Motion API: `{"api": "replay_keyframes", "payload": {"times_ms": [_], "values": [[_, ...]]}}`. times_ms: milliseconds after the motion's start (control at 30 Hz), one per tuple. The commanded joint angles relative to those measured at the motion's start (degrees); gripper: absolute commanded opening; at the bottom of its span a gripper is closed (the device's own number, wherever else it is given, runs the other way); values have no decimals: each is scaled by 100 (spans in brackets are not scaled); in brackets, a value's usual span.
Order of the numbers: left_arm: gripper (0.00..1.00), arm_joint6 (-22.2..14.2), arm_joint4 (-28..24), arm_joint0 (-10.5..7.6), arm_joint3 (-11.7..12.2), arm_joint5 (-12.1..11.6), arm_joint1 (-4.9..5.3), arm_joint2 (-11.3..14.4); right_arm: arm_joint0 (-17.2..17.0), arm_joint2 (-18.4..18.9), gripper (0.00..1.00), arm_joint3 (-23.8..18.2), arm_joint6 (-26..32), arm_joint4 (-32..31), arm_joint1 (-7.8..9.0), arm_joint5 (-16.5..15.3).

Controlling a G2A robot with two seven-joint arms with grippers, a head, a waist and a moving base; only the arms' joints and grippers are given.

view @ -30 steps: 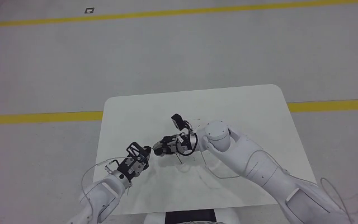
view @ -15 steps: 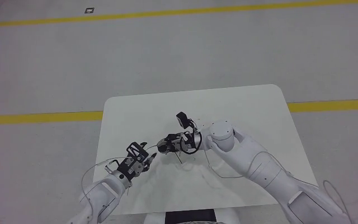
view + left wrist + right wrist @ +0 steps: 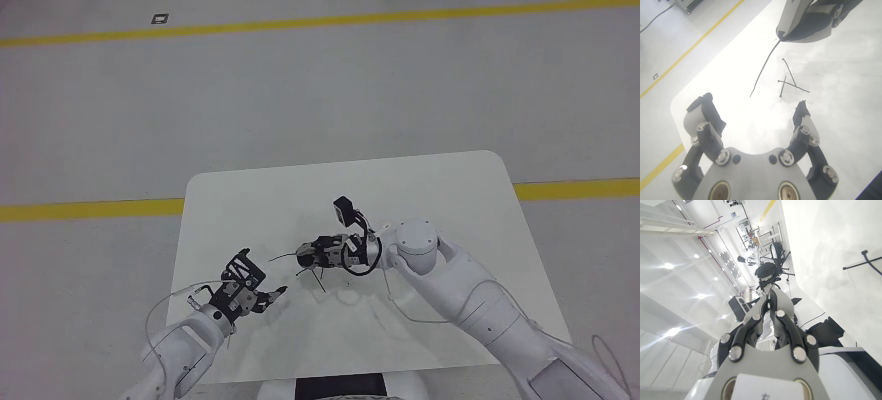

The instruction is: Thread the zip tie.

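**Zip tie held out straight, threading not yet begun**

The left gripper (image 3: 753,99) is held well above the table, left of the spare ties (image 3: 789,81) that lie crossed on the table (image 3: 450,190), its jaws spread wide and empty. The zip tie (image 3: 763,66) is seen unlooped just left of the spare ties, its pointed free end aimed at the open jaws. Just beyond the spare ties, the right gripper (image 3: 781,34) is clamped tight on the tie's other end. The step is judged a hand-over: the free end must be caught, then bent round and steered precisely into the head.
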Motion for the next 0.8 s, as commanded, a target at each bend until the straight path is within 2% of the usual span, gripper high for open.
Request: {"api": "replay_keyframes", "payload": {"times_ms": [0, 100, 200, 233, 300, 333, 400, 467, 567, 600, 767], "values": [[100, 10, -33, -8, 12, -3, -1, 5, 0, 0, 0, 0, 1, -1, 0, 1], [100, 3, -617, -108, 188, -251, 2, -109, -80, 30, 0, -41, -111, -52, 10, -77], [100, -183, -1537, -138, 256, -285, 73, -177, -203, 162, 0, -100, -69, -144, 63, -179], [100, -323, -2063, -172, 277, -285, 134, -173, -251, 215, 0, -125, -36, -219, 89, -223], [100, -603, -2779, -279, 298, -285, 256, -176, -322, 289, 0, -171, 13, -317, 126, -278], [100, -785, -3355, -371, 353, -285, 345, -181, -366, 337, 0, -207, 39, -394, 150, -321], [100, -1143, -4085, -552, 444, -285, 495, -173, -433, 395, 0, -274, 76, -515, 183, -391], [100, -1532, -4988, -786, 638, -285, 658, -172, -502, 455, 0, -358, 134, -657, 219, -483], [100, -1959, -5921, -1085, 889, -285, 857, -151, -564, 501, 0, -451, 127, -837, 253, -500], [100, -2018, -6087, -1160, 939, -285, 910, -140, -564, 501, 0, -451, 127, -837, 253, -500], [100, -2018, -6087, -1160, 939, -285, 910, -140, -564, 501, 0, -451, 127, -837, 253, -500]]}}
